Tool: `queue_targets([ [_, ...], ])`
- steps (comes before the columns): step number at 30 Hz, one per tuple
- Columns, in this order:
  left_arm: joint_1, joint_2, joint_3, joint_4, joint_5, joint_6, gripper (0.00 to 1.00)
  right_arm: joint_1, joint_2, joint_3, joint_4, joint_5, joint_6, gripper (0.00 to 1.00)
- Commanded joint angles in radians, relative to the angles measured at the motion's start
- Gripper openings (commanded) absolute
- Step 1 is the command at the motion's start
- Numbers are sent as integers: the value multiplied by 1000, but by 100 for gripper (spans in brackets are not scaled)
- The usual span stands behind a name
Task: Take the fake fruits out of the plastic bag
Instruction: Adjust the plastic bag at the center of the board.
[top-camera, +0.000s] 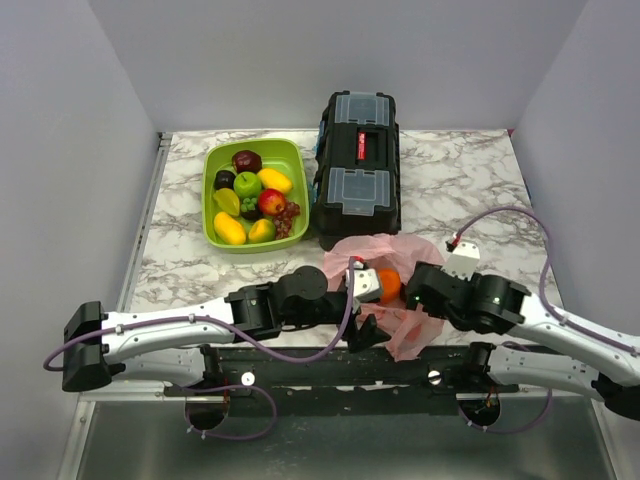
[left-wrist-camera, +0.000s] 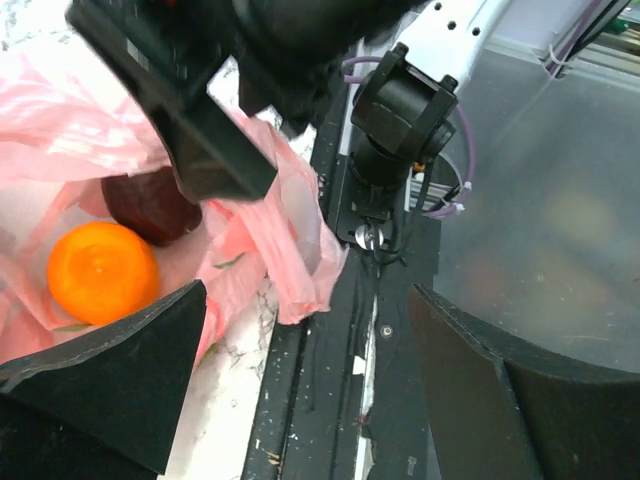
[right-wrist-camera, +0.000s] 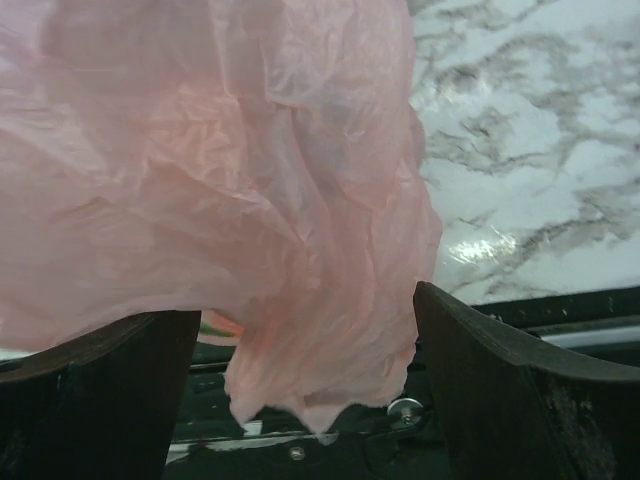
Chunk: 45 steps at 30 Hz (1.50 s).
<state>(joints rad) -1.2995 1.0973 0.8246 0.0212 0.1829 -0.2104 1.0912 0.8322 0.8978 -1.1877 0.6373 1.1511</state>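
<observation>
Both sets of jaws stand spread, nothing clamped. A fold of the pink bag (left-wrist-camera: 290, 250) hangs just ahead of the left gripper (left-wrist-camera: 305, 320), between its fingers. The orange (left-wrist-camera: 103, 272) lies inside the bag, ahead of the finger on the left of the wrist view, touching a dark red fruit (left-wrist-camera: 150, 205) just beyond it. Bag film drapes across the front of the right gripper (right-wrist-camera: 305, 330) and droops between its fingers, hiding the fruit. Well beyond both grippers are the green tray (top-camera: 212, 160) of fruit and the black toolbox (top-camera: 358, 165).

Bright, even light; glare on marble table (right-wrist-camera: 480, 245).
</observation>
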Motion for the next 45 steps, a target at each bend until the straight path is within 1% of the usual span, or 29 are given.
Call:
queue_targets([
  [1, -27, -21, 11, 31, -113, 43, 81, -2, 77, -31, -87, 34, 205, 90],
  [2, -28, -25, 3, 33, -120, 40, 81, -1, 80, -34, -92, 54, 229, 91],
  [3, -29, -29, -3, 35, -123, 36, 81, -2, 78, -41, -83, 69, 246, 99],
  [4, -29, -31, -7, 34, -123, 33, 81, -1, 72, -50, -58, 86, 241, 100],
  [8, -33, -32, -10, 25, -148, 26, 81, -1, 82, -96, 3, 139, 341, 100],
  [11, -35, -36, -11, 17, -175, 17, 81, -1, 158, -114, -50, 175, 463, 100],
  [12, -35, -37, -14, 19, -207, 13, 81, -2, 185, -117, -78, 187, 509, 100],
  [14, -36, -37, -24, 34, -215, 7, 81, -1, 235, -119, -79, 197, 514, 98],
  [17, -35, -14, -24, 44, -215, 0, 81, -1, 238, -127, 35, 169, 348, 91],
  [19, -35, 9, -10, 32, -218, -5, 81, -2, 206, -143, 124, 122, 238, 82],
  [20, -36, 18, -3, 27, -220, -8, 81, -1, 181, -152, 166, 99, 196, 71],
  [21, -35, 27, 0, 24, -226, -12, 81, -1, 147, -172, 208, 88, 167, 48],
  [22, -35, 32, 1, 26, -231, -17, 81, -2, 114, -196, 240, 85, 155, 31],
  [23, -35, 32, -2, 29, -239, -22, 81, -2, 65, -233, 294, 80, 134, 27],
  [24, -36, 29, -9, 35, -245, -24, 81, -2, 22, -279, 363, 51, 68, 23],
  [25, -35, 25, -15, 40, -249, -26, 81, -2, -32, -315, 468, 13, -20, 21],
  [28, -36, -1, -36, 41, -285, -29, 81, -1, -142, -394, 708, -137, -207, 3],
  [29, -35, -10, -42, 35, -300, -31, 81, -1, -168, -413, 790, -179, -244, 1],
  [32, -36, -51, -73, 23, -351, -37, 81, -2, -176, -457, 989, -315, -367, 1],
  [36, -35, -107, -119, 7, -388, -69, 81, -1, -72, -439, 1170, -502, -495, 1],
  [38, -35, -140, -144, -2, -395, -94, 81, -1, -1, -404, 1224, -549, -530, 1],
  [40, -35, -179, -181, -1, -402, -120, 81, -2, 58, -361, 1193, -516, -516, 1],
  [43, -34, -238, -229, -4, -419, -147, 81, -2, 113, -326, 1004, -419, -397, 1],
  [45, -32, -255, -254, -10, -433, -166, 81, -2, 122, -330, 876, -393, -295, 1],
])
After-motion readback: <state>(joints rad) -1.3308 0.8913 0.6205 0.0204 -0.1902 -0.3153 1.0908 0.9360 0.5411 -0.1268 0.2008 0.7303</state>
